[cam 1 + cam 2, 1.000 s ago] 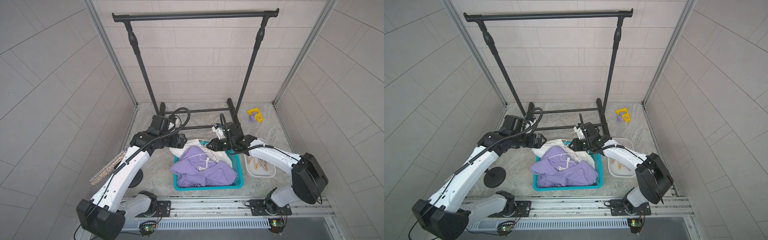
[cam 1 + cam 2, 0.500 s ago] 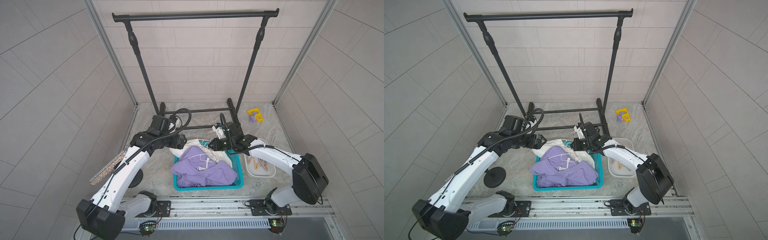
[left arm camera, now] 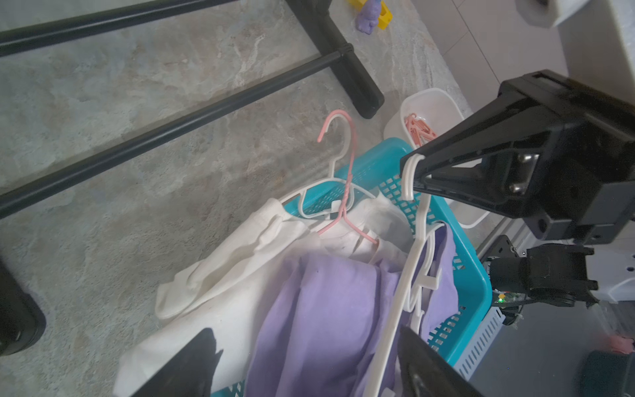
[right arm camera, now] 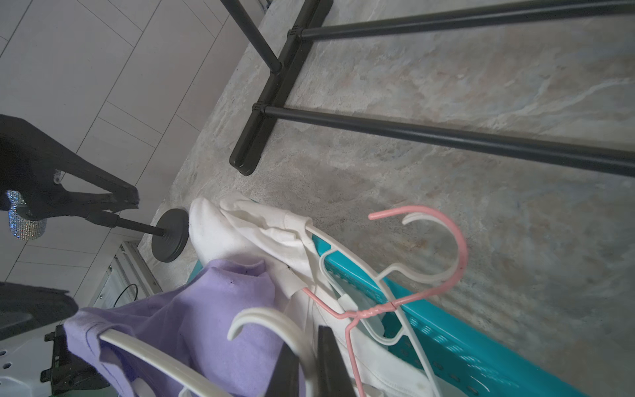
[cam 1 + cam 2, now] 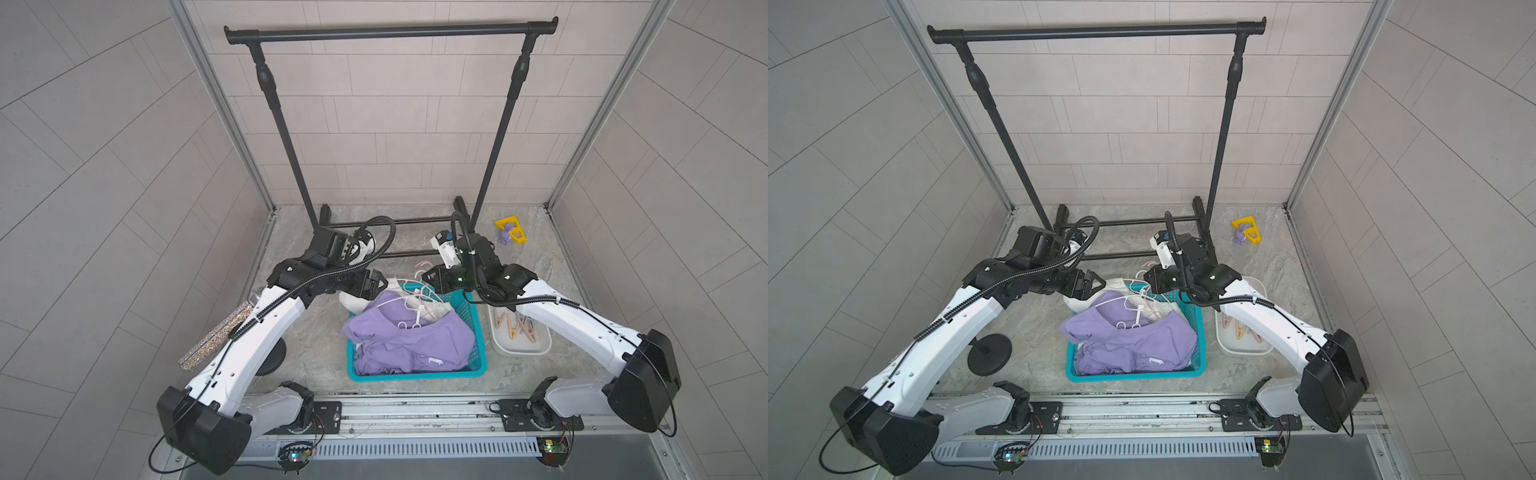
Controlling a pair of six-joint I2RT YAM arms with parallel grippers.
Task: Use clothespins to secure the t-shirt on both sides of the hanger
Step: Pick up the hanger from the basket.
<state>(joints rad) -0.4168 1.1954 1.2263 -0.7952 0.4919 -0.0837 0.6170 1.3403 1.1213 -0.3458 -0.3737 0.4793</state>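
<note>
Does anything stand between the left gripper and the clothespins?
Yes. The teal basket of clothes lies between left gripper and clothespins, and the right arm crosses above the tray; the right gripper is shut on a white hanger.

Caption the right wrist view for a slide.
Right gripper shut on a white hanger, beside the purple shirt in the teal basket.

My right gripper [image 5: 424,276] pinches the white hanger [image 3: 408,182] by its hook. The purple t-shirt [image 5: 409,338] lies crumpled just below. Salmon and tan clothespins [image 5: 515,328] lie heaped behind that gripper.
</note>
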